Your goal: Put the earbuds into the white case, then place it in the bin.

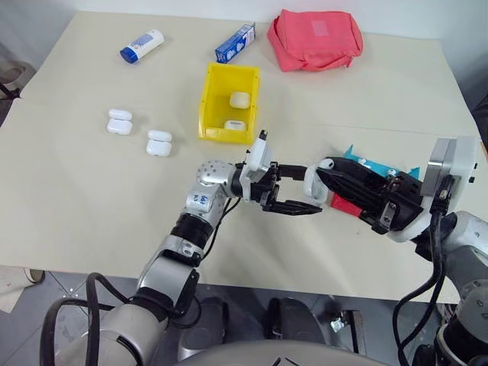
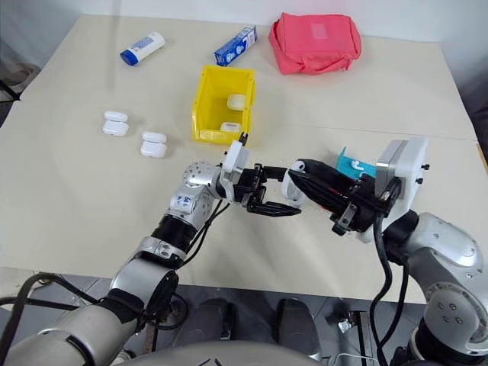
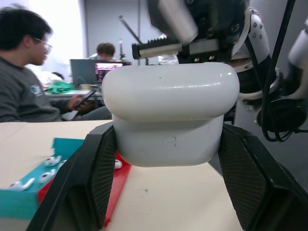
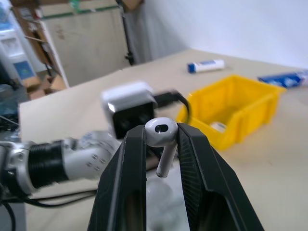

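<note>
A white case (image 3: 171,115) with its lid open is pinched between the two black fingers of the left gripper (image 1: 293,191), held in the air above the table (image 1: 76,191) toward its near edge. Facing it, the right gripper (image 4: 161,139) pinches a single white earbud (image 4: 161,137) by its head, the short stem hanging down between the fingers. The two grippers point at each other, almost touching, and in the head views the case is mostly hidden between them.

Beneath the right arm lie the red and teal trays (image 3: 33,185), largely covered by the arm; small white earbuds (image 3: 48,174) rest on the teal step, blurred.

Farther back, near the table's middle, stands the yellow bin (image 1: 229,103) with two white cases (image 1: 239,99) inside. Two more cases (image 1: 120,122) lie with their lids open toward the left edge. Near the far edge lie a blue-capped white tube (image 1: 142,46), a blue and white box (image 1: 235,43) and a pink-red pouch (image 1: 314,38).

Beyond the table, seated people (image 3: 24,72) appear, blurred, in the left wrist view.
</note>
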{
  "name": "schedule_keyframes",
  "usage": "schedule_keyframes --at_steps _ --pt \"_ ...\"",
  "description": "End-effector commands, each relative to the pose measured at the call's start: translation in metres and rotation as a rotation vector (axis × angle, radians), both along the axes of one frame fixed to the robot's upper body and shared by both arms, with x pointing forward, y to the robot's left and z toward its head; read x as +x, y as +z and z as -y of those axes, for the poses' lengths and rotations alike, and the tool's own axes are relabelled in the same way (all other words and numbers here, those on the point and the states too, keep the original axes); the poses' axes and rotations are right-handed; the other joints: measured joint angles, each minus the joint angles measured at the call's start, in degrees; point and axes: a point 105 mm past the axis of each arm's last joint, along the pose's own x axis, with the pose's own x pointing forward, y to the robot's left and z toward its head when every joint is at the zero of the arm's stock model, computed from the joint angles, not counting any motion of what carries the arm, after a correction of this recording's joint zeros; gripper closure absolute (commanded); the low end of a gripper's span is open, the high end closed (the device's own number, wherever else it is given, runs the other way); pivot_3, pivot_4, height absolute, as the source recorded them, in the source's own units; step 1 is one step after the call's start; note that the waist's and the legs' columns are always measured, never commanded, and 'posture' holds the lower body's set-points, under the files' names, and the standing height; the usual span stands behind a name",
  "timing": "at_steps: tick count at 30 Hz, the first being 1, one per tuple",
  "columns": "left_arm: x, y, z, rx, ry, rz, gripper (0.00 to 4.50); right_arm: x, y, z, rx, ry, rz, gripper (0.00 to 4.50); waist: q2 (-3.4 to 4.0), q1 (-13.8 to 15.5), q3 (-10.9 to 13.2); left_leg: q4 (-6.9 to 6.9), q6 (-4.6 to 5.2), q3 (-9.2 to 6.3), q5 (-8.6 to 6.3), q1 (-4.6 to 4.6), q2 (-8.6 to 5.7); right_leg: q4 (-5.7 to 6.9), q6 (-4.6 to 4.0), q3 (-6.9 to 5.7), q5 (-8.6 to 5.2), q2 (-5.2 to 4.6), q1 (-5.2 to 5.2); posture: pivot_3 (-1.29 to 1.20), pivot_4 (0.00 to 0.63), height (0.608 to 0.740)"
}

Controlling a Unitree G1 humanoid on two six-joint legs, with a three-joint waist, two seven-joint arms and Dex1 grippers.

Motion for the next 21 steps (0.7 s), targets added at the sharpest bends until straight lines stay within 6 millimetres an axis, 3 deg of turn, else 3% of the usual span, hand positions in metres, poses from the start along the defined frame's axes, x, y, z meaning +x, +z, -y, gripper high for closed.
schedule_keyframes --at_steps 1,21 --pt "-0.007 0.018 0.001 -0.054 -0.076 0.057 1.70 -0.001 0.004 -0.003 0.005 0.007 0.054 3.95 0.00 -0.02 0.00 0.01 0.00 0.00 0.00 0.00 0.00 0.01 0.00 0.00 0.00 0.00 0.00 0.00 0.150 0.740" --pt "-0.015 0.032 -0.014 -0.068 -0.132 0.091 1.70 0.013 -0.015 0.013 -0.053 0.024 0.037 3.95 0.00 -0.01 0.00 0.00 0.02 0.01 0.01 0.01 0.03 -0.02 0.00 0.01 0.00 0.00 0.02 0.00 0.150 0.740"
